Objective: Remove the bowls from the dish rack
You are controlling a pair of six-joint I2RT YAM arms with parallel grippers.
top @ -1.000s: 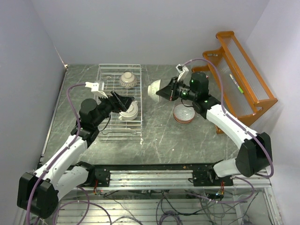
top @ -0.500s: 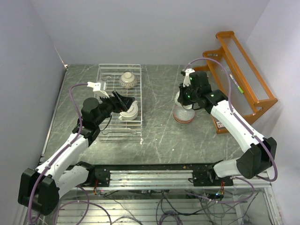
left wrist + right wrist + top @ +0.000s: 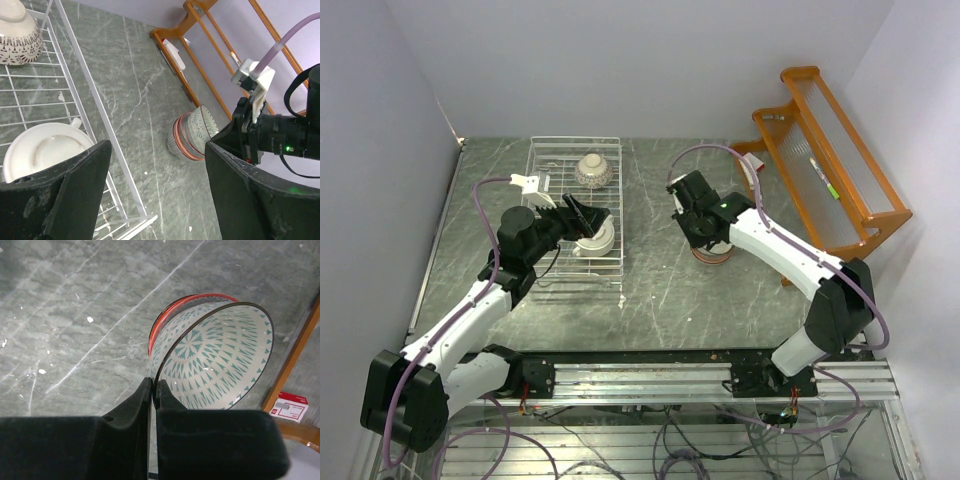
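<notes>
The white wire dish rack (image 3: 545, 262) holds a cream bowl with a small handle (image 3: 596, 236) and an upturned patterned bowl (image 3: 593, 170). My left gripper (image 3: 588, 217) hangs open just over the cream bowl (image 3: 42, 152), touching nothing. My right gripper (image 3: 154, 385) is shut on the rim of a white bowl with a teal pattern (image 3: 225, 360), held tilted into a stack of bowls with a red rim (image 3: 167, 315) on the table. The stack also shows in the top view (image 3: 712, 250), partly hidden by my right gripper (image 3: 705, 232).
An orange wooden shelf rack (image 3: 835, 165) stands at the right, close behind the stack. Its leg (image 3: 292, 360) is near the held bowl. The rack's wire side (image 3: 95, 107) lies between the cream bowl and the open marble tabletop (image 3: 660, 280).
My right arm has swung the teal-patterned bowl from left of the stack round and down onto it. My left gripper has stayed over the cream bowl.
</notes>
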